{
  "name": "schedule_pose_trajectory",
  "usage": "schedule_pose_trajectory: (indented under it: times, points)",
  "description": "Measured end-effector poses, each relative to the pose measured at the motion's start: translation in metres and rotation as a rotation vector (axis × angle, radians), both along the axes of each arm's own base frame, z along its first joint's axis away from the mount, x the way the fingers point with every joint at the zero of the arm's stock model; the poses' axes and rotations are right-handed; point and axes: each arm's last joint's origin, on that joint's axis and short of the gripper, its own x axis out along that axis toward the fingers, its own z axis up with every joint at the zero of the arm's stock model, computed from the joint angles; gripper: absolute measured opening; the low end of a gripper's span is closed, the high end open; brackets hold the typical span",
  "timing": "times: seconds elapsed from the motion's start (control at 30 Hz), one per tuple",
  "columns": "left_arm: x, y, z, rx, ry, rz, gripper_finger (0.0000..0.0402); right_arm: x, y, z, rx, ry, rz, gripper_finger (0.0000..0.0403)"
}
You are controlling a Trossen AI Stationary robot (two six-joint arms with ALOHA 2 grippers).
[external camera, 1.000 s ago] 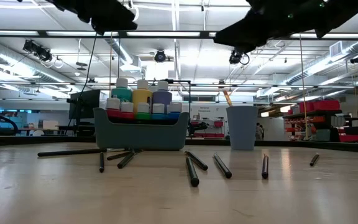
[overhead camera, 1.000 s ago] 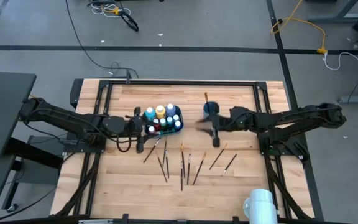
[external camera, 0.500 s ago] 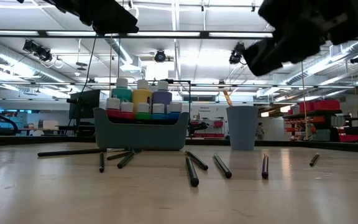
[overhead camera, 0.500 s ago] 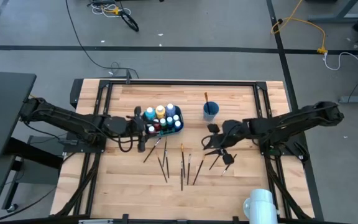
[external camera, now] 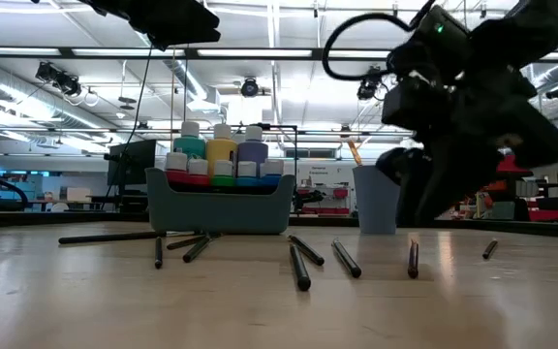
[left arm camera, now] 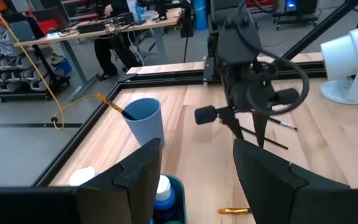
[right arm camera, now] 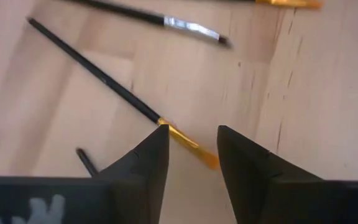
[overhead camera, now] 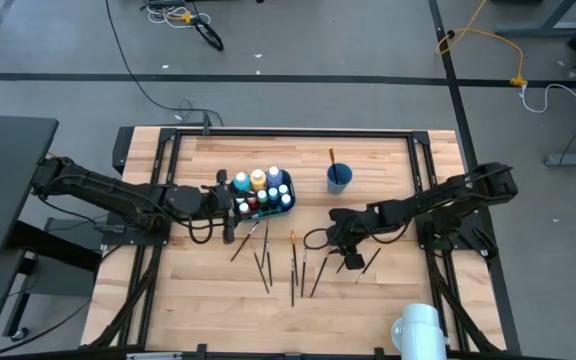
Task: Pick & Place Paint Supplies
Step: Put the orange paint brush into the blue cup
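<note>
One dark-handled paintbrush (right arm camera: 123, 93), flat and diagonal, between the right pincer's (right arm camera: 191, 146) parted fingers.

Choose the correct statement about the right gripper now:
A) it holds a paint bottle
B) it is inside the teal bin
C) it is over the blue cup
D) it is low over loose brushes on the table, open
D: the right gripper is open, with a paintbrush lying on the table just beneath.

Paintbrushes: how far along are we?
Done: paint bottles sit in the teal bin; one brush stands in the blue cup. In hand: right end effector open, low over a loose paintbrush, not gripping. Left: the paintbrushes on the table.
</note>
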Motion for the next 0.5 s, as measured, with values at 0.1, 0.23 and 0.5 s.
schedule_pose_trajectory:
  times: [0.1, 0.23, 0.5]
  points:
    - [0.000, 0.000, 0.000, -0.001, -0.003, 0.000, 0.0210, 0.000, 0.000, -0.006, -0.018, 0.019, 0.019, 0.0148]
    - [0.000, 0.000, 0.001, -0.001, -0.007, 0.000, 0.0210, 0.001, -0.001, -0.013, -0.052, 0.044, 0.007, 0.0155]
    - [0.000, 0.000, 0.001, -0.001, -0.007, 0.000, 0.0210, 0.002, -0.001, -0.019, -0.110, 0.061, 0.056, 0.0142]
